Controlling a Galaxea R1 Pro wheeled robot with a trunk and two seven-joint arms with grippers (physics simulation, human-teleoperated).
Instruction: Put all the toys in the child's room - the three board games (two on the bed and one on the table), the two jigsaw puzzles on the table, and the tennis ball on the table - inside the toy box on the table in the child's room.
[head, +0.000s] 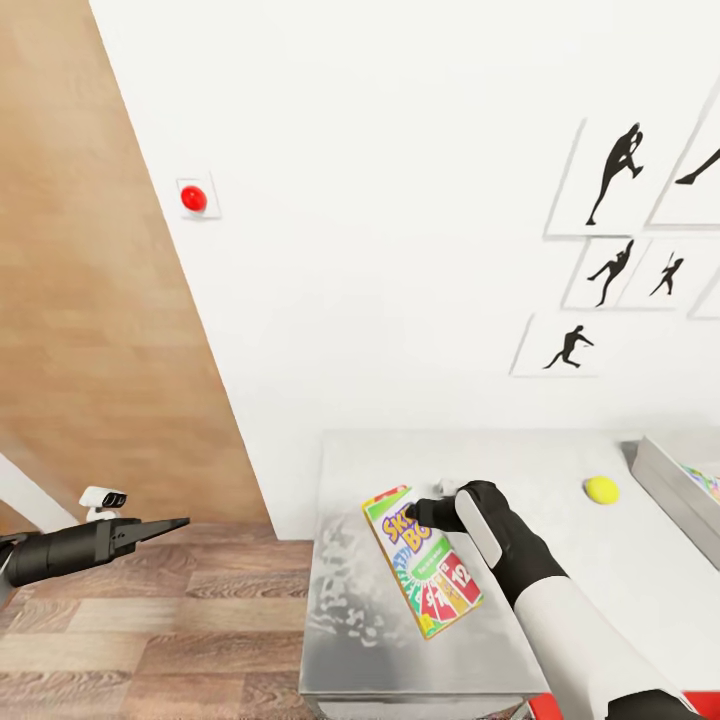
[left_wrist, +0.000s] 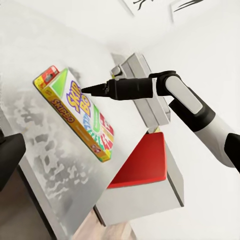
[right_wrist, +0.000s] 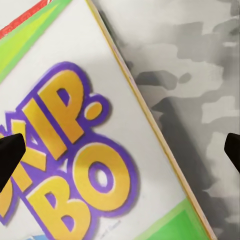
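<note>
The left gripper (head: 180, 522), fingers spread wide, is idling over the floor at nine o'clock. The right gripper (head: 425, 512) is hovering, fingers spread, over the SKIP-BO box (head: 422, 560) lying flat on the bench (head: 560, 460); next it likely needs lowering and clamping. The ball (head: 601, 489) is sitting toward three o'clock, beside the toy box (head: 672, 492), which is being cut off by the frame.

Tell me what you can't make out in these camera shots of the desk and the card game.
- Toy box: head view, cut off by the right edge, contents mostly unseen.
- Skip-Bo box: right wrist view, too close, edges cropped.
- Right gripper: left wrist view, fingers overlap, so contact with the box is unclear.
- Left gripper: head view, fingers overlap, so the gap is unclear.
</note>
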